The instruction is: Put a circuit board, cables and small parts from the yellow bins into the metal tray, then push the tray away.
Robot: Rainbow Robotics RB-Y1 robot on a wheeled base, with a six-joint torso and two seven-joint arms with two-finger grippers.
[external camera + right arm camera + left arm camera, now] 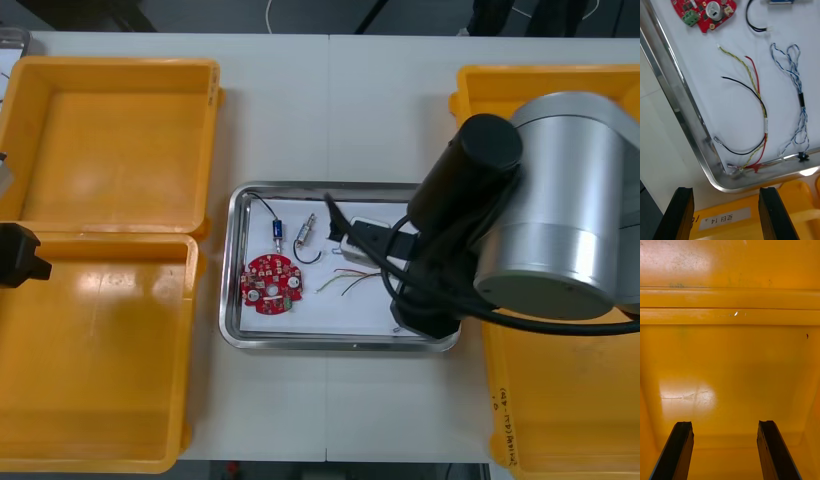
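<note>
Right gripper [726, 198] is hanging wide open with nothing in it. Its fingers are sitting over the metal tray [681, 108], near one of its corners.

Just past the fingers, the connector ends of the red and yellow cable [754, 73] and a black cable [743, 86] are bunching up right against that corner's rim. The blue and white twisted cable [799, 86] is lying alongside them on the white liner. Farther in, the round red circuit board [703, 13] is lying flat. In the front view you're also seeing small metal parts [307, 232] resting toward the tray's far rim.

So I'm reading the loading as basically done, and you're probably lining up for the push. Being open and near the tray's edge would make sense for that.

Stuff to watch:
- Your right arm [560, 200] is covering the tray's right side from above, so you're judging contact mostly off the wrist view.
- Bins are flanking the tray on both sides, so the push should be going straight out over the table [330, 110].

Left gripper [724, 427] is idling, also wide open and empty, over the bare floor of the left-side yellow bin [730, 363].
</note>
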